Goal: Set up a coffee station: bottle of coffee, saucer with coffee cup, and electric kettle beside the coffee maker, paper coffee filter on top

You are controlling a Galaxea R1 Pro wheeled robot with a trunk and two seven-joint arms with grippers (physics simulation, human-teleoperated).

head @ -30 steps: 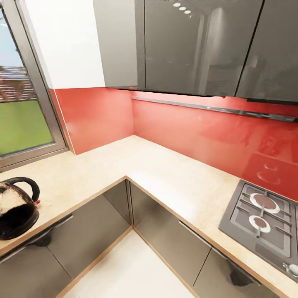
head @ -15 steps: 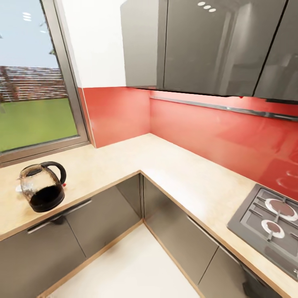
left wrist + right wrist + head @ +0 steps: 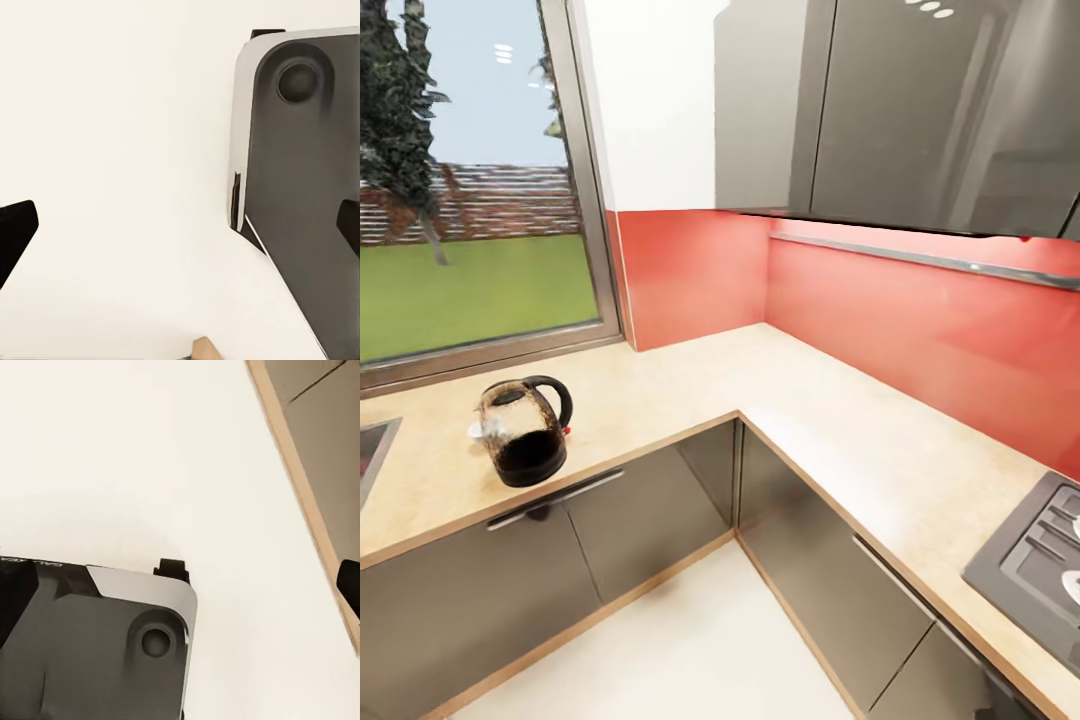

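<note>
On the left run of the L-shaped countertop [image 3: 660, 390], near its front edge: electric kettle [image 3: 523, 431], upright, glass body with dark liquid low inside, black handle turned toward the corner. Just behind it, touching or nearly so, something small and white, too blurred to name. Further left, at the frame's edge, a corner of a steel sink [image 3: 370, 450] set into the worktop. Behind the kettle, a window [image 3: 470, 200] with a grey frame, grass, a slatted fence and a tree outside. Past the window, red backsplash [image 3: 880, 320] wrapping the corner, glossy grey upper cabinets [image 3: 900, 110] above it. Well apart from the kettle, along the right run, a corner of a gas hob [image 3: 1030, 560]. Below the worktop, grey cabinet fronts [image 3: 600, 540] with bar handles, pale floor [image 3: 690, 650] between them.

Left wrist view: left gripper [image 3: 180, 225] aimed down at the pale floor, dark fingertips [image 3: 15, 232] at opposite edges of the picture, spread wide, nothing between them; robot base [image 3: 300, 195], dark with a silver rim, beneath. Right wrist view: right gripper [image 3: 184, 577] likewise spread wide and bare, dark fingertip [image 3: 349, 579] at one edge, same base and a wood-edged cabinet plinth [image 3: 300, 487] below.
</note>
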